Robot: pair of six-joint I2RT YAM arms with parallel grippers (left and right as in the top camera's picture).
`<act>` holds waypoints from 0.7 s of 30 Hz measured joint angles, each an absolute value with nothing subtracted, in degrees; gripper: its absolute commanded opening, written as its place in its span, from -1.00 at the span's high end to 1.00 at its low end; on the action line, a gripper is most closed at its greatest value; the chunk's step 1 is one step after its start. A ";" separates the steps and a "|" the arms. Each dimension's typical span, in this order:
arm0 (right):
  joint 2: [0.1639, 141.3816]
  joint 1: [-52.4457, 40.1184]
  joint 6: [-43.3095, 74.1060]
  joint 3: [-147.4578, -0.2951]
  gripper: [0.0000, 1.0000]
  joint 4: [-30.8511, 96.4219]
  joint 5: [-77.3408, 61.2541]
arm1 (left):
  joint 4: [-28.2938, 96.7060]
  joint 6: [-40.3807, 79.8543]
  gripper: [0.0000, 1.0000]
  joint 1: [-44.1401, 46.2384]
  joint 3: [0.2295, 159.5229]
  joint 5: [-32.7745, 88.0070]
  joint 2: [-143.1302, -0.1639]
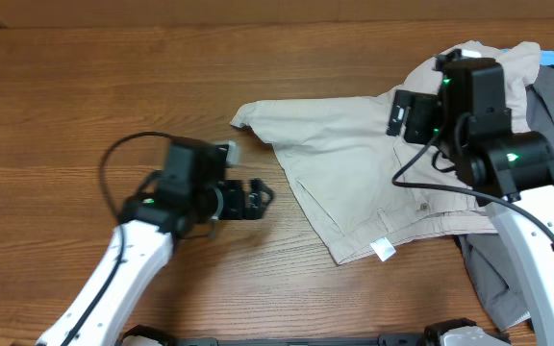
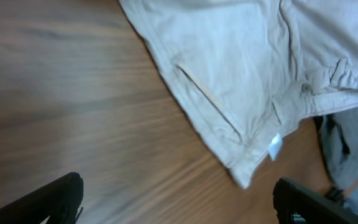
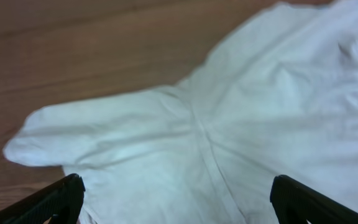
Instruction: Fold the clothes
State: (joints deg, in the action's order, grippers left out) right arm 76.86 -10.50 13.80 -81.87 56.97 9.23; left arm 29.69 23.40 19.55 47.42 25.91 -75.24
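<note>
khaki shorts [image 1: 354, 163] lay spread right of centre on desk [image 1: 113, 86], one leg hem pointing left, white label [image 1: 383, 248] at near edge, right side against grey garment [image 1: 546, 125] | open wood left of shorts | left fingers [image 2: 58, 199] wide apart, empty, above bare wood beside shorts | right fingers [image 3: 55, 199] wide apart, empty, above shorts
</note>
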 measured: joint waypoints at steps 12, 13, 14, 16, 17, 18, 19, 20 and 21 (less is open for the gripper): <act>76.88 0.38 19.31 -81.84 -1.00 62.70 9.17 | 13.52 52.82 -0.90 39.57 47.68 25.82 -97.38; 76.88 0.45 19.40 -81.84 -1.00 62.70 9.19 | 12.25 54.46 -0.88 40.45 48.01 25.74 -97.82; 76.88 0.67 19.44 -81.84 -1.00 62.83 9.15 | 9.85 56.18 -0.84 41.52 48.10 25.74 -98.63; 76.88 0.71 19.49 -81.84 -1.00 62.92 9.17 | 5.96 59.44 -0.68 43.40 48.38 25.96 -100.22; 76.88 0.71 19.49 -81.84 -1.00 62.94 9.15 | 3.79 60.53 -0.58 44.21 48.42 25.96 -101.06; 76.88 0.73 19.51 -81.84 -1.00 62.96 9.15 | 2.17 61.65 -0.49 44.82 48.51 26.09 -101.65; 76.88 0.71 19.51 -81.84 -1.00 63.00 9.13 | 0.51 62.52 -0.34 45.54 48.49 25.87 -102.30; 76.88 0.71 19.49 -81.84 -1.00 63.00 9.15 | -0.86 62.98 -0.13 46.22 48.49 25.89 -103.18; 76.88 0.71 19.49 -81.84 -1.00 63.00 9.15 | -1.37 63.46 0.11 46.72 48.51 25.80 -103.55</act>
State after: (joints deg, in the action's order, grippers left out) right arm 76.88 0.71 19.49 -81.84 63.00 9.15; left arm -1.37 63.46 46.72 48.51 25.80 -103.55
